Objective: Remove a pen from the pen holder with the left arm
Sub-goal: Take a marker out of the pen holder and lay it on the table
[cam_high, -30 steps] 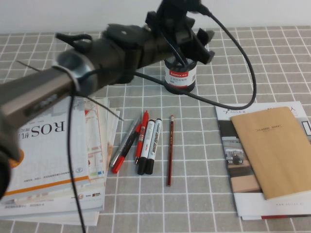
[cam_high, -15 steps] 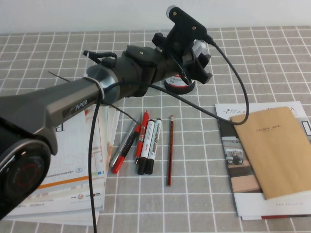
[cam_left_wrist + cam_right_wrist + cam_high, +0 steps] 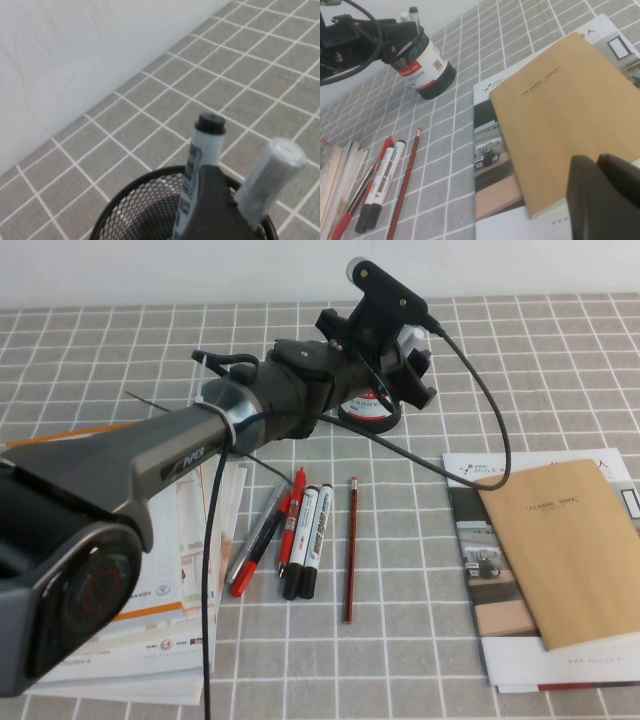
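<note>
Black mesh pen holder (image 3: pixel 422 67), upper centre of the high view, holds its pens (a black-capped marker (image 3: pixel 202 150), a grey pen (image 3: pixel 267 175)), so the lift is not yet done; the left gripper (image 3: pixel 395 385) is closed on the grey pen at its rim, while the right gripper (image 3: pixel 600 200) rests shut above the brown notebook (image 3: pixel 560 115).

Black mesh pen holder (image 3: pixel 134 212) fills the lower frame; a white marker (image 3: pixel 200 155) with black cap stands at centre, a grey-capped pen (image 3: pixel 270 175) lower right, left gripper's dark finger (image 3: pixel 212 215) between them, white wall (image 3: pixel 75 60) upper left
</note>
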Available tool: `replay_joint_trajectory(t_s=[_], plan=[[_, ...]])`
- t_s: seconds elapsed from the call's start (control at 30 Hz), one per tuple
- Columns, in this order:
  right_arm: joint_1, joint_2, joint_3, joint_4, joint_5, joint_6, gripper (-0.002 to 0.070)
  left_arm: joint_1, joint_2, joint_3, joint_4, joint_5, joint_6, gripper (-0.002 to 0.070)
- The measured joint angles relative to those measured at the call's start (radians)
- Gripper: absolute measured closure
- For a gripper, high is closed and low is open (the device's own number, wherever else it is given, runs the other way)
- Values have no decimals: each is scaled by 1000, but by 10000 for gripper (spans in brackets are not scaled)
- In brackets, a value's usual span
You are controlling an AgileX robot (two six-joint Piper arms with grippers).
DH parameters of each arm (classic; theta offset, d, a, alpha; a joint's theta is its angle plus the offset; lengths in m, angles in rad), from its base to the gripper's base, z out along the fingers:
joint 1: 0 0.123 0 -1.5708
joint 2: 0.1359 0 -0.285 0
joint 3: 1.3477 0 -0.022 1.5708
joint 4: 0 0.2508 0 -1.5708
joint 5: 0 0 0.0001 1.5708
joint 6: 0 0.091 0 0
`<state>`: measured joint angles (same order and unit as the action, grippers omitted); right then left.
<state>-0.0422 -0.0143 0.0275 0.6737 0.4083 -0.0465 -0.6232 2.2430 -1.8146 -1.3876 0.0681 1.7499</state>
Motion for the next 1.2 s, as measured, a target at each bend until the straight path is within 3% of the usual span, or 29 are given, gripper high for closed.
replay_joint_trajectory(t_s=[0.23, 0.3, 0.47, 0.97, 1.2], plan=[[0, 0, 0, 0, 0, 0, 689, -1, 41, -54, -28, -10, 0, 301], [0, 0, 0, 0, 0, 0, 689, -2, 44, -54, -32, -27, 0, 356], [0, 0, 0, 0, 0, 0, 689, -11, 44, -56, -32, -68, 2, 580], [0, 0, 0, 0, 0, 0, 689, -22, -190, -56, -34, -68, 2, 580], [0, 0, 0, 0, 0, 0, 689, -102, -403, -17, -34, -93, 26, 580]])
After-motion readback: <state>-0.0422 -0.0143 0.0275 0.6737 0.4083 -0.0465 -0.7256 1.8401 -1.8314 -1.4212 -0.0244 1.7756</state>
